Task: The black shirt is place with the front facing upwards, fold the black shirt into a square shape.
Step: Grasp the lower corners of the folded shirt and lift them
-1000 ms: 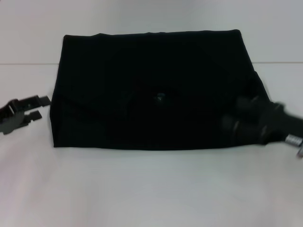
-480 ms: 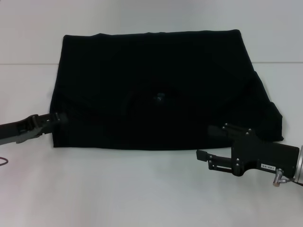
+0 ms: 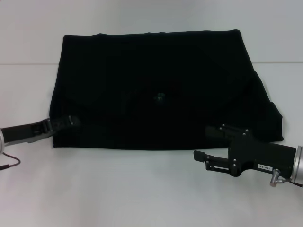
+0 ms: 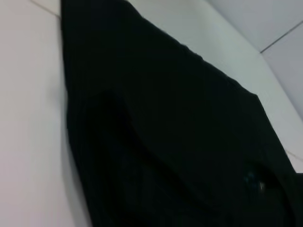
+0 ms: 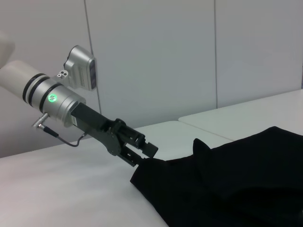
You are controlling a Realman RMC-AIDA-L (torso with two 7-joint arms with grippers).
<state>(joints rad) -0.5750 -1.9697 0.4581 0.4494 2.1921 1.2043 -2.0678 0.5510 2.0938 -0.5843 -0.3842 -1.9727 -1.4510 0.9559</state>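
Note:
The black shirt [image 3: 151, 90] lies partly folded on the white table, plain black side up, with a small blue neck label [image 3: 160, 98] near its middle. No letters show on the shirt. My left gripper [image 3: 72, 120] is at the shirt's near left corner, open, its fingers at the cloth's edge; the right wrist view shows it too [image 5: 143, 155]. My right gripper [image 3: 205, 142] is open and empty, just off the shirt's near right corner, above the table. The shirt fills the left wrist view [image 4: 165, 132] and lies low in the right wrist view [image 5: 236, 184].
The white table [image 3: 142, 189] runs in front of the shirt. A seam in the table [image 3: 28, 64] runs behind the shirt's left side. A pale wall [image 5: 156, 56] stands behind the left arm.
My left gripper turned and moved right to the shirt's near left corner. My right gripper pulled back off the shirt's right side to the table in front, then shifted slightly left.

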